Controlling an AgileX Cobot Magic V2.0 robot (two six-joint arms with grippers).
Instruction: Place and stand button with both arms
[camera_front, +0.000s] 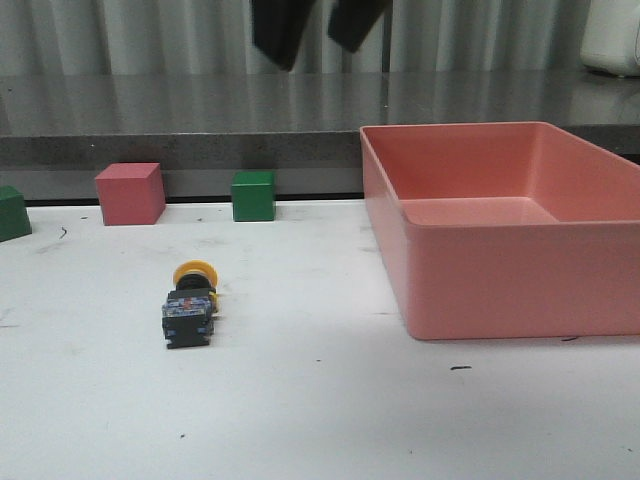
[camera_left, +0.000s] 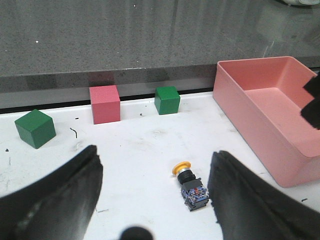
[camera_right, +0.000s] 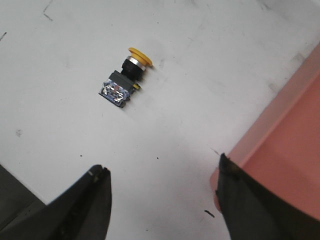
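The button (camera_front: 190, 303) lies on its side on the white table, left of centre, its yellow cap pointing toward the far edge. My left gripper (camera_left: 156, 152) is open and empty, high above the table; the button (camera_left: 191, 186) shows between its fingers, nearer one of them. My right gripper (camera_right: 161, 165) is open and empty, also high, over the table beside the tray's near corner; the button (camera_right: 125, 77) lies well ahead of it. Two black fingers (camera_front: 278, 30) hang at the top edge of the front view; they belong to my right arm.
A large pink tray (camera_front: 500, 270) stands on the right and is empty. Along the far edge sit a pink cube (camera_front: 130, 193), a green cube (camera_front: 253, 195) and another green cube (camera_front: 12, 213) at the far left. A grey ledge runs behind them.
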